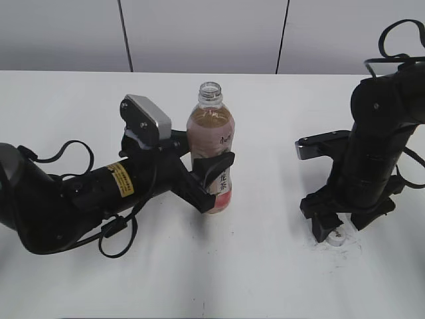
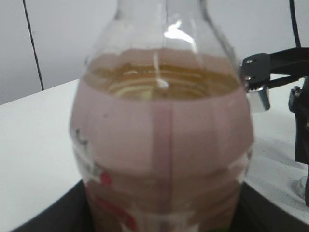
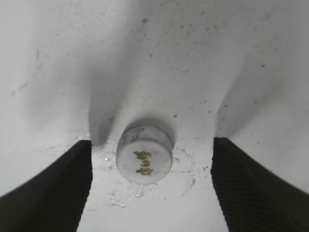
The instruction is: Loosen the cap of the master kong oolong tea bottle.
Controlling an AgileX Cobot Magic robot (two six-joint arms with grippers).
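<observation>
The master kong oolong tea bottle (image 1: 211, 149) stands upright on the white table, its neck open with no cap on it. My left gripper (image 1: 216, 176) is shut on the bottle's labelled lower body; the bottle fills the left wrist view (image 2: 164, 140). The white cap (image 3: 144, 160) lies on the table, top up, with a small gold mark. My right gripper (image 3: 152, 186) is open just above the table, its two fingers apart from the cap on either side. In the exterior view the cap (image 1: 337, 237) shows under the right gripper (image 1: 335, 229).
The white table (image 1: 265, 279) has scuff marks and small wet spots around the cap. A grey panelled wall (image 1: 199, 33) runs behind the table. The right arm (image 2: 277, 65) shows at the right edge of the left wrist view.
</observation>
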